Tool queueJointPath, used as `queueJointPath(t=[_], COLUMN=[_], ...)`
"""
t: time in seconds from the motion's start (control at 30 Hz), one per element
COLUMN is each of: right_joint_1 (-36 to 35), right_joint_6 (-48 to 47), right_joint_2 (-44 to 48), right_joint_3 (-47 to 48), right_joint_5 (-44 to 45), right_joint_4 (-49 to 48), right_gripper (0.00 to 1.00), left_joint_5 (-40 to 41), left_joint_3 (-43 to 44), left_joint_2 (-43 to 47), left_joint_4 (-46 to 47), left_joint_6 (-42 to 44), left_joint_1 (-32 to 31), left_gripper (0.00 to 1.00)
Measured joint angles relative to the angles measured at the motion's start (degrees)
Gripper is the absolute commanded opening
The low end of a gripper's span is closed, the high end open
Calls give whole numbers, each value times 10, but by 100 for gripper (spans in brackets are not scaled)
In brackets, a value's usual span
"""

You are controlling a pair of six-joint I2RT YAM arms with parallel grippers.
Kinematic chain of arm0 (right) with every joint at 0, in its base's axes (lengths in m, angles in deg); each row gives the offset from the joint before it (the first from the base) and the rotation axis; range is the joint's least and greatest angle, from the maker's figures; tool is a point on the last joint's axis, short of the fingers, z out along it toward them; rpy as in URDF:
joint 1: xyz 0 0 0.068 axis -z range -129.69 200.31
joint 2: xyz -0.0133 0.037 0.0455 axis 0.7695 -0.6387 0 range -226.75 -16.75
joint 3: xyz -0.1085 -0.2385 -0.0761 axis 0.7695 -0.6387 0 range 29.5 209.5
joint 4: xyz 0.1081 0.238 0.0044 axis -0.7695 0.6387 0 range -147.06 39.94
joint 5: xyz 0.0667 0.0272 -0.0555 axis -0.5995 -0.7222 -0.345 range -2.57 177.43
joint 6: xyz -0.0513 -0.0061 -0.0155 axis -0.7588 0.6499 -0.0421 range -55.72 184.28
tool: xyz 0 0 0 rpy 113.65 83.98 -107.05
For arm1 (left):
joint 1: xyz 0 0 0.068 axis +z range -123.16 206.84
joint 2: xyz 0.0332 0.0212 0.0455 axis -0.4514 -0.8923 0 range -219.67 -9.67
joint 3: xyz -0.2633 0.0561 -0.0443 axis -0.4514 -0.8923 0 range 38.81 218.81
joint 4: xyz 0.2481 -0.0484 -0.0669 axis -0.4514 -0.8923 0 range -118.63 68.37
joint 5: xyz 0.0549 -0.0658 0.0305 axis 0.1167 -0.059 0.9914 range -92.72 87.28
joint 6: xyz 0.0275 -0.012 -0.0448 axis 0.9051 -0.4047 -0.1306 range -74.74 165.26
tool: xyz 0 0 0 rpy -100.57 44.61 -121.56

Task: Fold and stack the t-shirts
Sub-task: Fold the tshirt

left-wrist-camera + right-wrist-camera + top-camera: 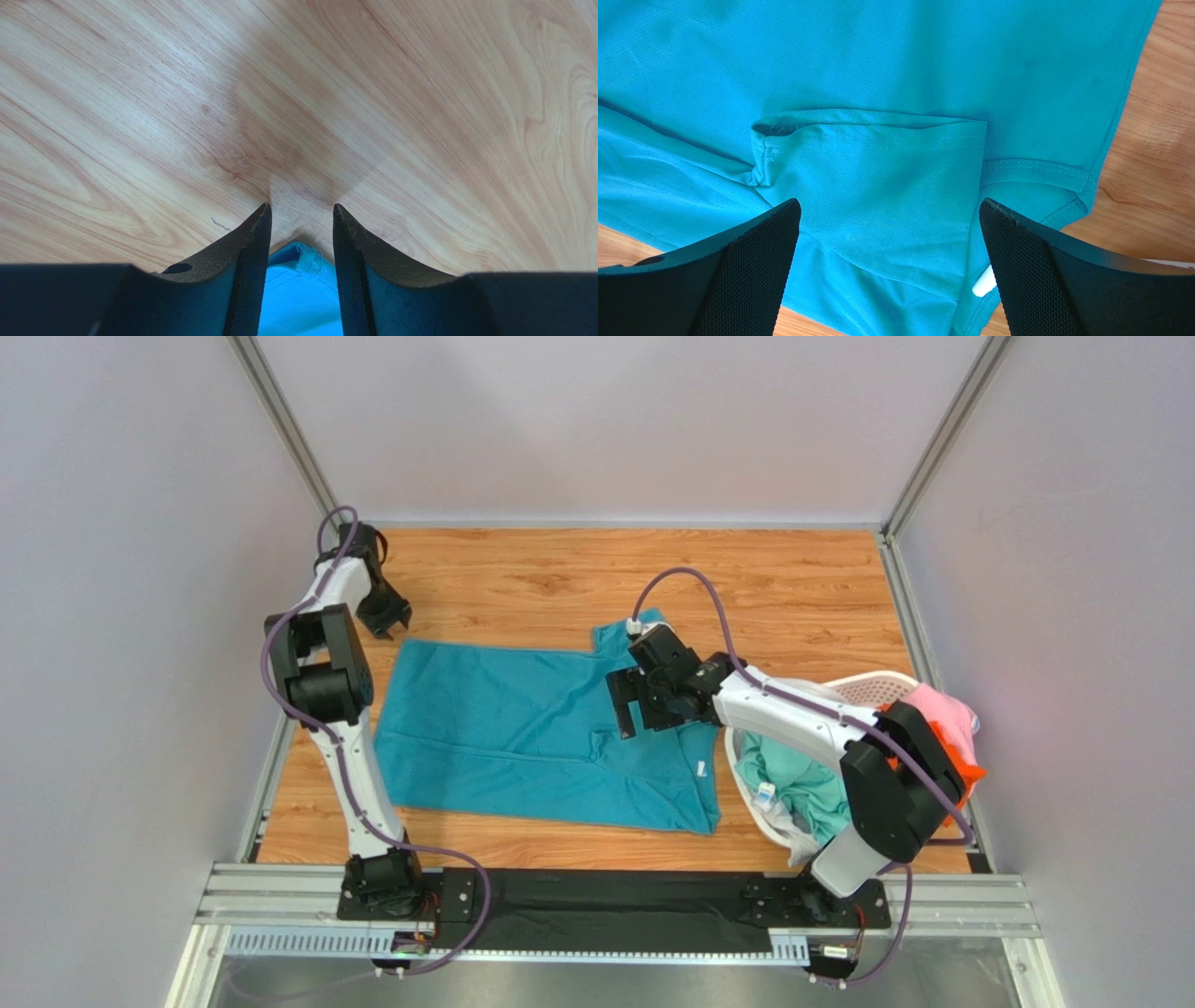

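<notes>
A deep teal-blue t-shirt (533, 735) lies spread flat on the wooden table. My left gripper (382, 612) is open at the shirt's far left corner; in the left wrist view (301, 210) that corner (298, 294) lies between the fingers, just above the wood. My right gripper (624, 703) is wide open and empty above the shirt's right part. In the right wrist view (889, 206) it hovers over a sleeve (878, 168) folded onto the shirt's body. Mint green (807, 777), pink (940, 711), orange (965, 756) and white (786, 822) shirts sit in the basket.
A white perforated laundry basket (873, 683) stands at the right edge of the table, beside the right arm. Grey walls close in the table at the back and both sides. Bare wood (786, 602) shows behind the shirt.
</notes>
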Motion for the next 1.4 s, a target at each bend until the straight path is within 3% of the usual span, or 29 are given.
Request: queueJointPath(t=[0.33, 0.67, 0.73, 0.83, 1.1, 1.4], right_joint_1=[0, 0, 1, 2, 4, 47], right_joint_6=[-3, -5, -5, -6, -7, -1], right_joint_2=[0, 0, 0, 0, 0, -28], right_joint_3=[0, -1, -1, -1, -2, 43], right_joint_5=[-6, -5, -5, -4, -3, 14], right_joint_4=[-11, -14, -14, -14, -15, -14], right_gripper=[100, 100, 100, 100, 100, 100], left_joint_5=[-11, -16, -18, -24, -35, -37], left_joint_3=[0, -9, -14, -24, -64, -150], left_joint_2=[2, 7, 10, 17, 43, 132], left_joint_4=[-16, -30, -32, -33, -30, -26], left_joint_6=[24, 38, 41, 45, 58, 58], left_joint_1=[-9, -14, -14, -14, -17, -21], left_gripper=[44, 17, 17, 0, 0, 0])
